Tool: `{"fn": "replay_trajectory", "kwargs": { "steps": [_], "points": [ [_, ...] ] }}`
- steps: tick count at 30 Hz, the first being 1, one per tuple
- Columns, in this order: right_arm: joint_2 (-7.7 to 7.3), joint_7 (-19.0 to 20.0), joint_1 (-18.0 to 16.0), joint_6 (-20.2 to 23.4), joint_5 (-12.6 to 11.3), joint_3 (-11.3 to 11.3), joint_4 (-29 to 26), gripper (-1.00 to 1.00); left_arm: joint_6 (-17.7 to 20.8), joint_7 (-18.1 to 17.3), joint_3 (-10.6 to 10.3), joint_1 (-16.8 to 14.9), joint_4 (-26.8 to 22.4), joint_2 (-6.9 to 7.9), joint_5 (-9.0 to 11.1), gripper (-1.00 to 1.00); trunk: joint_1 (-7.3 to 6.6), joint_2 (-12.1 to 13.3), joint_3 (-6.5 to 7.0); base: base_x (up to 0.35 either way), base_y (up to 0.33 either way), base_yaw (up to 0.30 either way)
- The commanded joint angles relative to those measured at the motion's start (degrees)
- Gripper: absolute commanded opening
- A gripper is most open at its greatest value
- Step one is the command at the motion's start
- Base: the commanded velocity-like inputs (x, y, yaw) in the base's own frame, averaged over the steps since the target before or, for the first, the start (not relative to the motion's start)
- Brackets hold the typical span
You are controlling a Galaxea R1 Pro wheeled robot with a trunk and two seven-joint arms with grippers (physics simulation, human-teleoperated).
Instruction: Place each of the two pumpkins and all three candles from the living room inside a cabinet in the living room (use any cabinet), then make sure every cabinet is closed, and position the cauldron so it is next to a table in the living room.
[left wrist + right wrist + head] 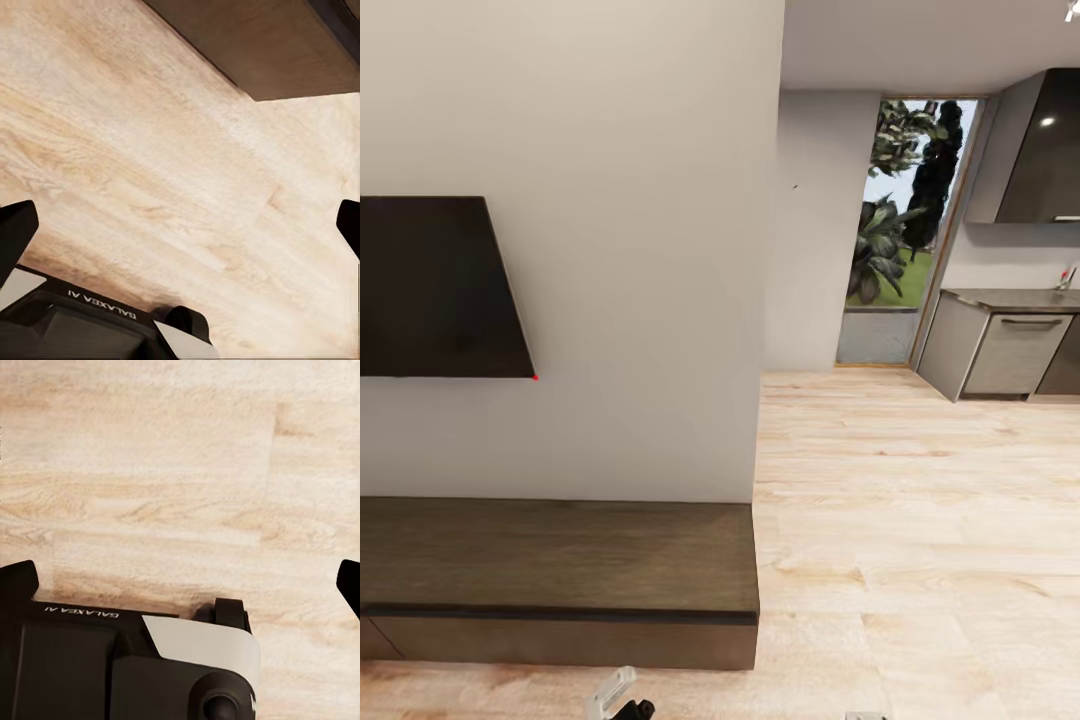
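Observation:
The long low dark brown cabinet (560,560) stands against the white wall, its top bare and its front panels shut. One corner of the cabinet (285,52) appears in the left wrist view. My left gripper (182,225) hangs open over the wooden floor, with nothing between its black fingertips (15,225). My right gripper (184,581) is also open over bare floorboards, its fingertips (19,581) spread wide. The pumpkins, candles, cauldron and table are out of view.
A dark TV screen (435,290) hangs on the wall above the cabinet. Light wooden floor (910,520) stretches right towards a kitchen with grey counter units (1010,345) and a glass door (900,230). Part of my left arm (615,695) shows at the bottom edge.

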Motion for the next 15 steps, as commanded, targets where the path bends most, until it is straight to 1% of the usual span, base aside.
{"fn": "replay_trajectory", "kwargs": {
  "steps": [1,4,7,8,9,12,15],
  "points": [
    [-0.02,0.22,-0.34,0.37,0.01,-0.04,-0.13,1.0,0.59,0.08,0.47,-0.01,-0.16,-0.03,0.24,1.0,0.23,-0.46,-0.26,0.0,0.0,0.0],
    [-0.03,0.19,-1.88,0.5,-1.34,-0.04,-0.08,1.0,1.07,-0.17,0.5,-0.15,-0.29,-0.03,0.71,1.0,0.89,-1.67,-0.8,0.0,0.0,0.0],
    [-0.03,0.14,-2.94,0.6,-2.87,-0.04,-0.06,1.0,1.28,-0.78,0.51,-1.0,-0.34,-0.03,0.89,1.0,1.55,-2.87,-1.33,0.0,0.0,0.0],
    [-0.03,0.1,-4.51,1.63,-5.43,-0.04,-0.05,1.0,1.55,-2.29,0.51,-3.22,-0.17,-0.02,1.29,1.0,1.77,-3.27,-1.51,0.0,0.0,0.0],
    [-0.03,0.09,-5.3,2.55,-6.21,-0.04,-0.05,1.0,1.9,-2.88,0.52,-3.84,-0.06,-0.02,1.42,1.0,1.99,-3.67,-1.69,0.0,0.0,0.0],
    [-0.05,0.09,-6.95,4.51,-7.25,-0.04,-0.05,1.0,3.5,-3.91,0.52,-4.53,0.01,-0.02,1.56,1.0,2.65,-4.88,-2.23,0.0,0.0,0.0],
    [-0.29,0.08,-8.29,5.66,-7.77,-0.04,-0.05,1.0,4.98,-5.17,0.55,-4.83,-0.03,0.01,1.67,1.0,3.31,-6.08,-2.77,0.0,0.0,0.0]
  ]
}}
